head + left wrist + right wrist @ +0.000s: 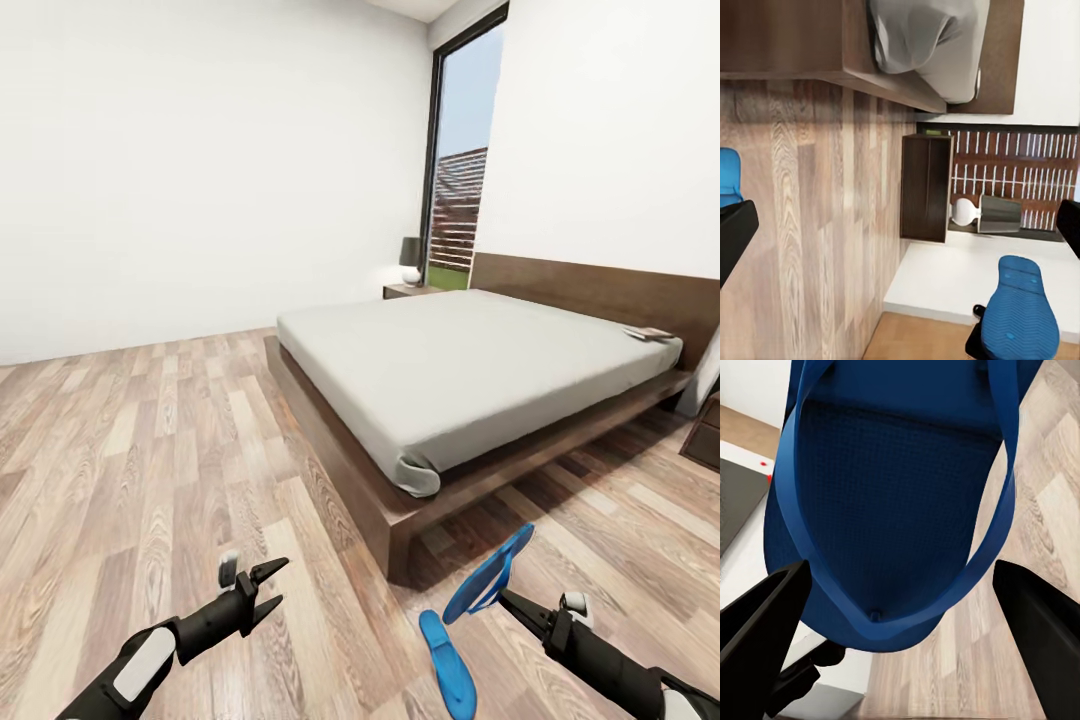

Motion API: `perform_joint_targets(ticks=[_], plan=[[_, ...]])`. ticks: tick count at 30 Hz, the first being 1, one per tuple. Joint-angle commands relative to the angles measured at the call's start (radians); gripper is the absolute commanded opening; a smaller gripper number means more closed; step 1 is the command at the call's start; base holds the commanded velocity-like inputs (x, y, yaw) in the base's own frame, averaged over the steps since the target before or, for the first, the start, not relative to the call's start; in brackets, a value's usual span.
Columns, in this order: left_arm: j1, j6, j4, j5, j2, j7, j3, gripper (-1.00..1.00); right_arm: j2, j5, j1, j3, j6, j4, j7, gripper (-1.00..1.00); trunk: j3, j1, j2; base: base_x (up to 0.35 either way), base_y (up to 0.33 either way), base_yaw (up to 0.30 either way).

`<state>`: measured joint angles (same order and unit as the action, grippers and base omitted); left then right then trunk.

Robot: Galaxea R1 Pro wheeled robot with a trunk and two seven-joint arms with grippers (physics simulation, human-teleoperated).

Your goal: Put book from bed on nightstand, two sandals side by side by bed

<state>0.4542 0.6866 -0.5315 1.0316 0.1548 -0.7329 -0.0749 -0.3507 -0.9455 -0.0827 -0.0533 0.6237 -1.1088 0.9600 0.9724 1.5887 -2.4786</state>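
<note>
Lamp [410,260], dark shade on a white base, stands in the far corner just beside the window [460,160]. Window is tall and black-framed; through it, blue sky, a slatted brown fence [456,210] and a green strip at the bottom. In the left wrist view the lamp [984,213] shows against the fence [1020,176].

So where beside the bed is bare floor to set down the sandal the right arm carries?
Bare wood-plank floor runs along the dark-brown platform bed, left of its near corner. It is tighter right of that corner: one bright blue flip-flop lies there, and the right gripper holds the other blue flip-flop above it.
</note>
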Motion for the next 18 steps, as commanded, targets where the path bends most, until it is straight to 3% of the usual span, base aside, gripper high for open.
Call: perform_joint_targets(ticks=[1, 18], plan=[[0.0, 0.005, 0.001, 0.008, 0.001, 0.0, -0.005, 1.0, 0.0, -0.006, 0.0, 0.0, 0.007, 0.0, 0.0, -1.0, 0.001, 0.0, 0.0, 0.0, 0.0, 0.231], [0.0, 0.004, 0.001, 0.009, 0.0, 0.0, -0.005, 1.0, 0.001, -0.004, 0.0, 0.0, 0.007, 0.0, 0.0, -1.0, 0.008, 0.0, 0.0, 0.0, 0.0, 0.219]])
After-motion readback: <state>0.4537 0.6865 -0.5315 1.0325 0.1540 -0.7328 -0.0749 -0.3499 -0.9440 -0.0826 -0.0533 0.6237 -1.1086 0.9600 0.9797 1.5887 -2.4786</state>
